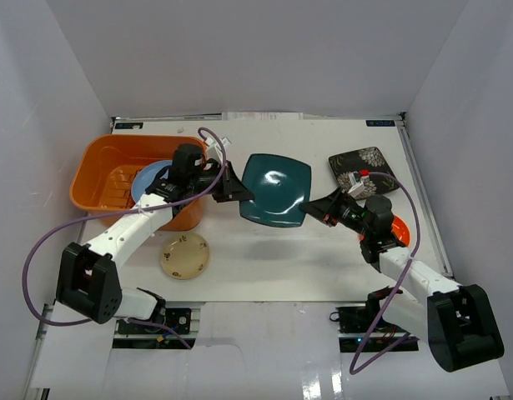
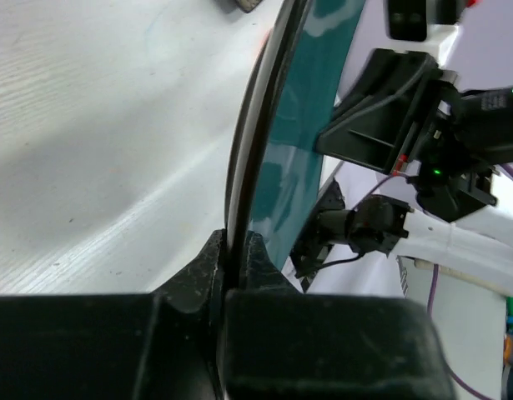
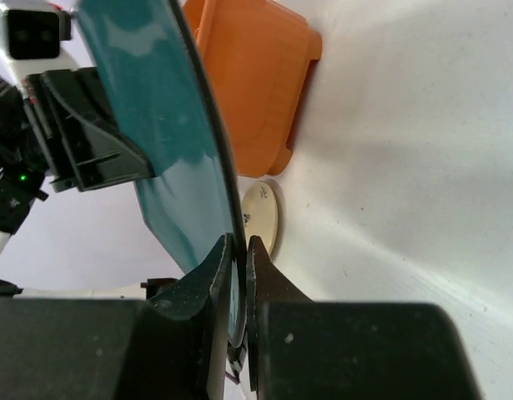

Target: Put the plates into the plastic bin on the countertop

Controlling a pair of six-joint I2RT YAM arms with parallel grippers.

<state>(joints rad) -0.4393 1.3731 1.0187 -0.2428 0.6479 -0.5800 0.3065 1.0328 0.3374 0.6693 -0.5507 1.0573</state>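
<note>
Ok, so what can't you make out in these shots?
1. The orange plate: top view, mostly under the right arm; only a sliver shows.
2. The light blue plate in the plastic bin: top view, the left arm covers its right side; anything beneath it is hidden.
3. The teal plate: both wrist views show it edge-on, cut off by the top edge.
4. Markings on the speckled beige plate: too small, top view.

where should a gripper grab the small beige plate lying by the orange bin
Its rim, probably from straight above at the near edge, one finger inside and one outside: the small beige plate lies flat on the countertop, so only the rim offers a pinch. The left gripper and right gripper hold the dark teal plate.
</note>
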